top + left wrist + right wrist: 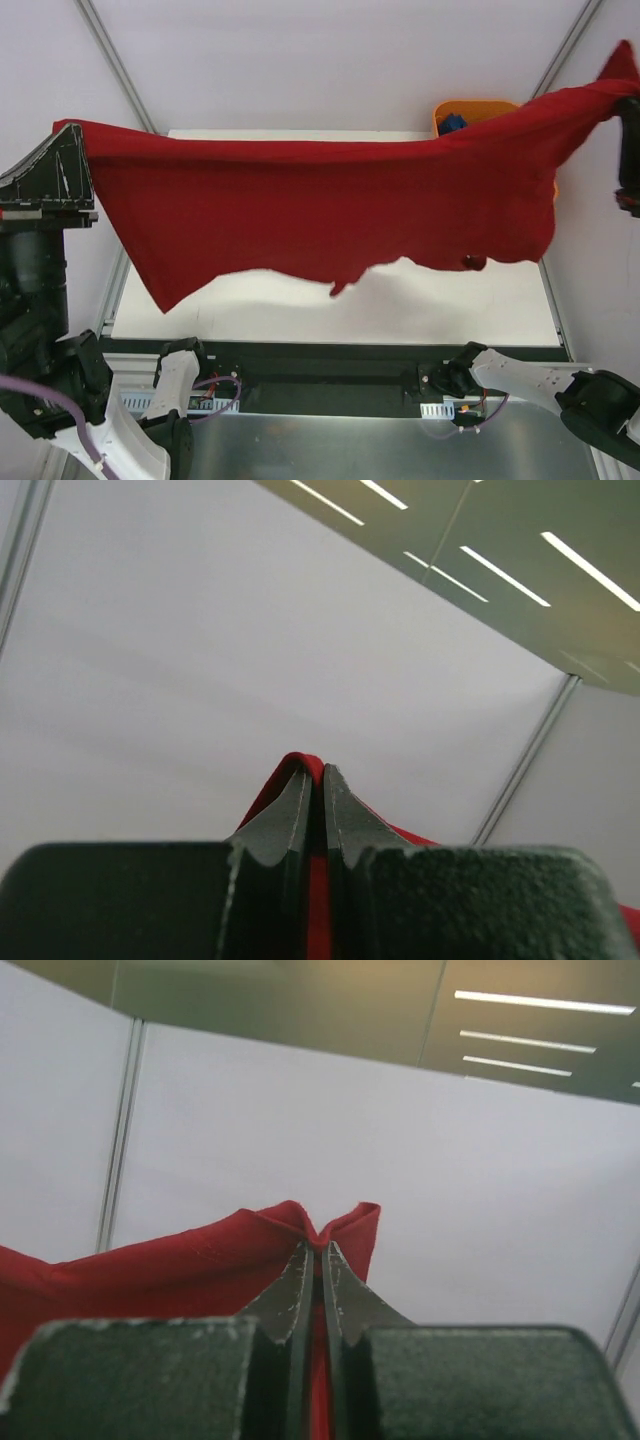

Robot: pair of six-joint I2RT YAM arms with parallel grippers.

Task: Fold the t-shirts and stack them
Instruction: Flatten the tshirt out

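The dark red t-shirt (330,210) hangs in the air, stretched wide between the two arms and well above the white counter (450,310). The left jaws are clenched on one upper corner and the right jaws on the other; each wrist view shows red cloth pinched between closed tips.

The step in hand looks like spreading the shirt before laying it down. To do it well, the arms should hold the top edge taut and level. They should lower it so the uneven hanging hem meets the counter first, then draw the cloth flat without bunching. The right end passes over the orange tub (480,108) and should clear its rim. Something blue (455,123) lies inside, possibly another shirt.

The counter looks smooth. Pale walls (330,60) with metal posts (115,50) enclose it, under strip lights (500,575).
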